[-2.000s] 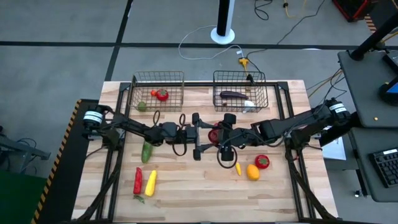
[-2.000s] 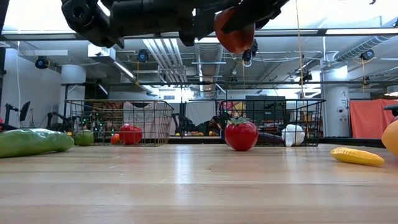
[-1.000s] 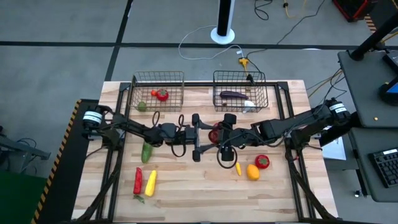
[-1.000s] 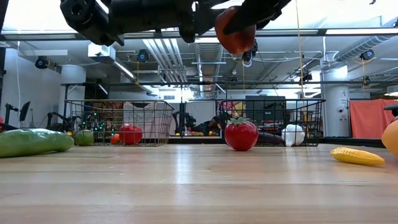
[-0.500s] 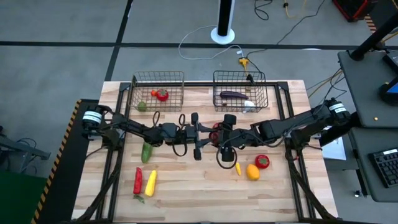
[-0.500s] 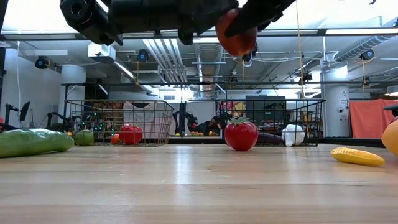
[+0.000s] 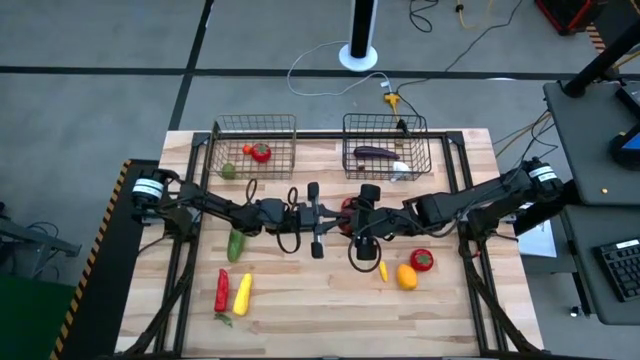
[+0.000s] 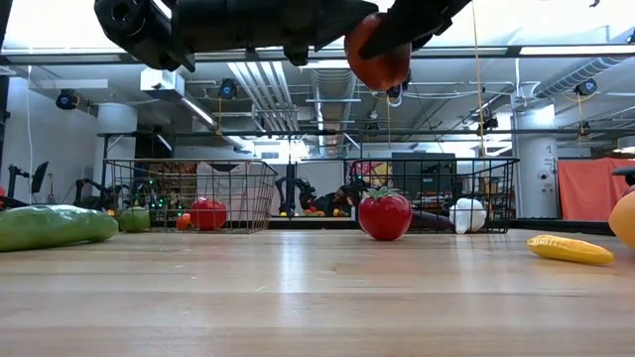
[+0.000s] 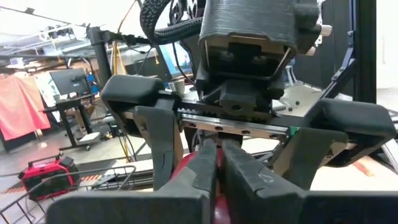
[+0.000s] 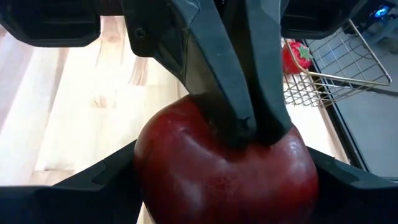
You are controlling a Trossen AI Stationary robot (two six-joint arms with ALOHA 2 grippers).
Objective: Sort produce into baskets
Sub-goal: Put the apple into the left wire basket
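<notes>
Jaws of the right gripper (image 7: 352, 216) stand wide around a dark-red apple (image 10: 224, 168), held up in the air over the middle of the table (image 7: 300, 310); the left gripper (image 7: 328, 216) meets it from the left, its jaws clenched together at the apple's top, seemingly pinching the stem, though that spot is half hidden. The apple looks smooth, glossy and rigid, probably light, so it may slip or swing if held by the stem alone; a hold across its widest part would be surer. Left basket (image 7: 254, 150) at the far side holds a red tomato (image 7: 261, 152) and a green round piece (image 7: 228, 170); right basket (image 7: 385, 150) holds a purple eggplant (image 7: 373, 152) and a white piece (image 7: 400, 168). On the table lie a cucumber (image 7: 236, 243), a red pepper (image 7: 221, 290) and a yellow piece (image 7: 242, 293) at near left, and a second tomato (image 7: 421, 260), an orange (image 7: 406, 276) and a small yellow piece (image 7: 383, 270) at near right. The way to either basket looks clear apart from the basket's near wall and the other arm.
</notes>
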